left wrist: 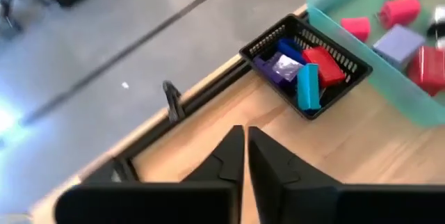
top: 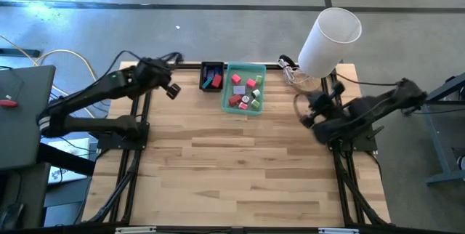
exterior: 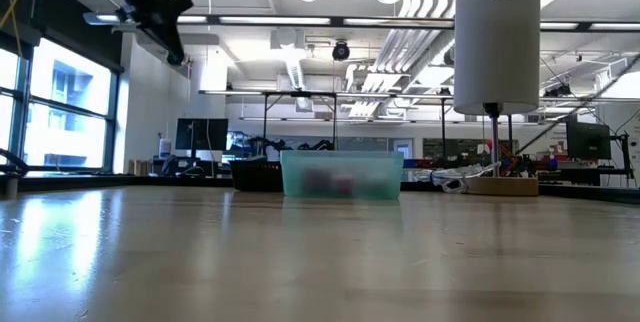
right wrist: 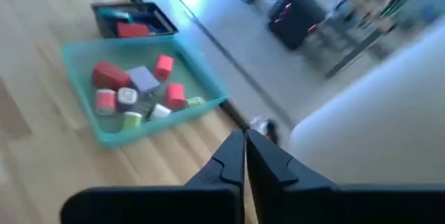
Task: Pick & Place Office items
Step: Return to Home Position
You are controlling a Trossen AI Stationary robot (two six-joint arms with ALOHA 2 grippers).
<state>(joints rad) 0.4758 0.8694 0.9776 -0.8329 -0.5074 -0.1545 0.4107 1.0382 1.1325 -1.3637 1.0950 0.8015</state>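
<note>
Small office items, red, pink, purple, white and green pieces (right wrist: 135, 88), lie in the translucent green tray (top: 256, 68) at the table's far edge. Blue, red, teal and purple pieces (left wrist: 306, 71) fill the small black tray (top: 204, 76) on its left. My left gripper (left wrist: 245, 147) is shut on nothing, raised above the table's far left corner (top: 173, 91). My right gripper (right wrist: 245, 151) is shut and empty too, raised to the right of the green tray (top: 305, 112).
A big white cylinder (top: 330, 38) stands on a post at the far right corner, close to my right arm, with cables (top: 293, 73) at its foot. The near half of the wooden table (top: 240, 168) is bare.
</note>
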